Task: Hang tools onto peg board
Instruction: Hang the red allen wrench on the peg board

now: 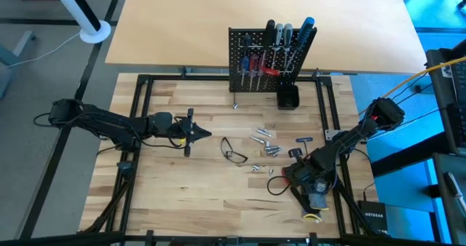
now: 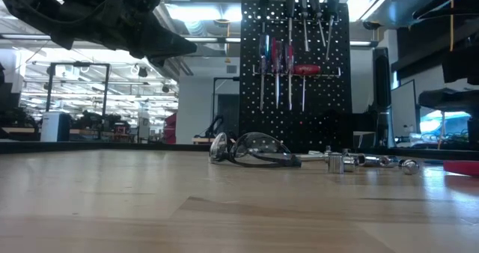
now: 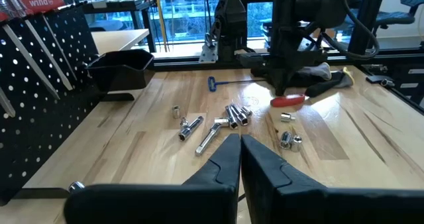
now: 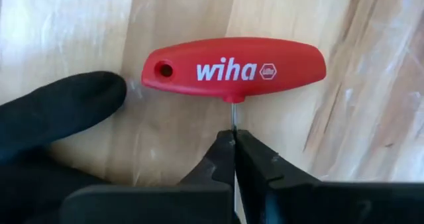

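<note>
A red T-handle tool (image 4: 233,68) marked "wiha" lies flat on the wooden table, its thin metal shaft running back from the handle. My right gripper (image 4: 234,136) points down over it at the near right (image 1: 293,171), shut on that shaft. The red handle (image 3: 290,100) also shows under the right arm in the left wrist view. The black peg board (image 1: 268,60) stands upright at the far edge with several screwdrivers hanging on it. My left gripper (image 1: 207,135) hovers shut at the left-middle, holding nothing (image 3: 240,154). My right gripper pinches the tool's thin shaft (image 4: 233,116) between its two fingertips, just behind the red handle. The fingers come from above, pointing down. The handle lies flat on the table.
A black glove (image 4: 56,114) lies right beside the red handle. Loose metal sockets (image 1: 266,145), a blue T-handle key (image 1: 302,140) and safety glasses (image 1: 233,151) lie mid-table. A small black cup (image 1: 288,97) stands by the peg board's foot. A dark cable loop (image 1: 275,186) lies near my right gripper.
</note>
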